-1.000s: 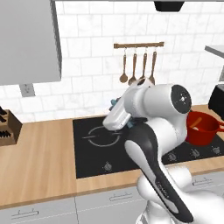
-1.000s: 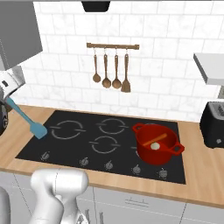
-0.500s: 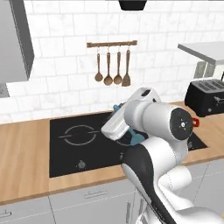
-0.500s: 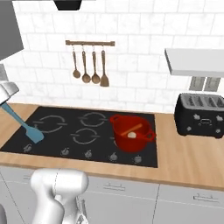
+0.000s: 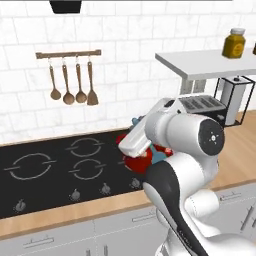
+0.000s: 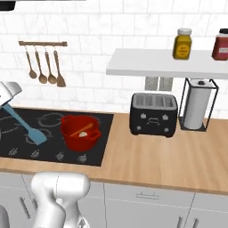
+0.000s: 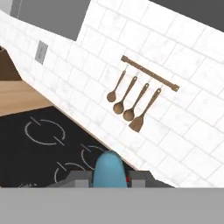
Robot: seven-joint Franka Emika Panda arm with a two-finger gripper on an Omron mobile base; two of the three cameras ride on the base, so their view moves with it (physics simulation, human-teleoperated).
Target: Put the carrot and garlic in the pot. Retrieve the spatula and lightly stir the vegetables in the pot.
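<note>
The red pot (image 6: 79, 137) stands on the right part of the black cooktop (image 6: 26, 144). Inside it lie the orange carrot (image 6: 87, 128) and the whitish garlic (image 6: 83, 134). My gripper (image 6: 6, 104) is at the left edge of the right base view, shut on the handle of the light-blue spatula (image 6: 26, 126). The spatula slants down to the right, its blade a short way left of the pot. In the hand view the blue spatula (image 7: 109, 169) sits between the tips of the gripper (image 7: 109, 176). In the left base view my arm hides most of the pot (image 5: 132, 162).
A black toaster (image 6: 153, 115) stands on the wooden counter right of the cooktop, with a paper towel roll (image 6: 196, 109) beyond it. A white shelf (image 6: 164, 62) carries jars. Brown wooden spoons and a spatula hang on a wall rail (image 6: 44, 67).
The base has driven right along the counter, so the whole scene has shifted left in both base views. The spatula stays in my gripper and now sits closer to the pot.
</note>
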